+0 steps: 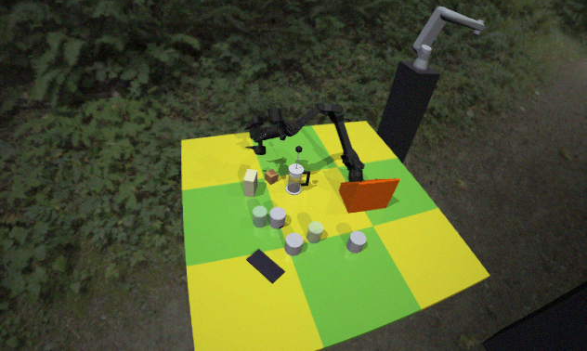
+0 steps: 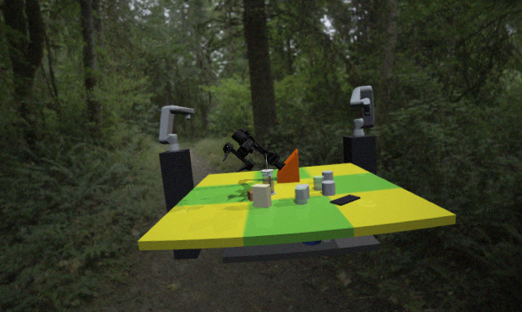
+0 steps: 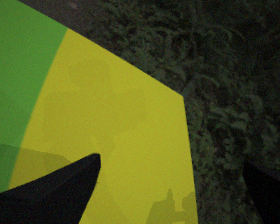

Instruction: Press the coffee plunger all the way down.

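The gripper (image 1: 256,134) hangs wide open and empty, seemingly well off from the coffee press (image 1: 295,179) mid-table, plunger knob (image 1: 298,149) raised. A slanted approach could tip the press.

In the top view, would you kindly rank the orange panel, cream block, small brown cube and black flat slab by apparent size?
1. Orange upright panel
2. Black flat slab
3. Cream block
4. Small brown cube
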